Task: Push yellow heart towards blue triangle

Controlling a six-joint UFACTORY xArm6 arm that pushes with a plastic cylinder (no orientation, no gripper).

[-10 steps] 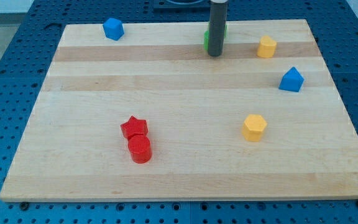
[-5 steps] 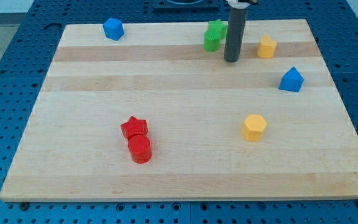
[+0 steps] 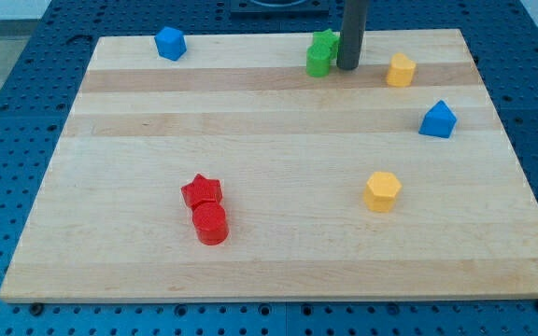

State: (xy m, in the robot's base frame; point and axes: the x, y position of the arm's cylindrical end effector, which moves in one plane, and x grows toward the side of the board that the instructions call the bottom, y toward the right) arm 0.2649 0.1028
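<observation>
A yellow block [image 3: 401, 70], seemingly heart-shaped, lies near the view's top right on the wooden board [image 3: 269, 140]. A blue triangle-like block [image 3: 438, 119] lies below and to the right of it. My tip [image 3: 347, 67] rests on the board left of the yellow heart, a short gap apart, and just right of the green blocks [image 3: 321, 53]. The rod rises out of the view's top.
A second yellow block [image 3: 382, 191], hexagon-like, lies at the lower right. A red star [image 3: 202, 191] touches a red cylinder [image 3: 210, 224] at the lower left. A blue block [image 3: 170, 43] sits at the top left. The board's top edge is close behind the tip.
My tip moved right from in front of the green blocks, then up towards the view's top, ending beside them. No block has visibly moved.
</observation>
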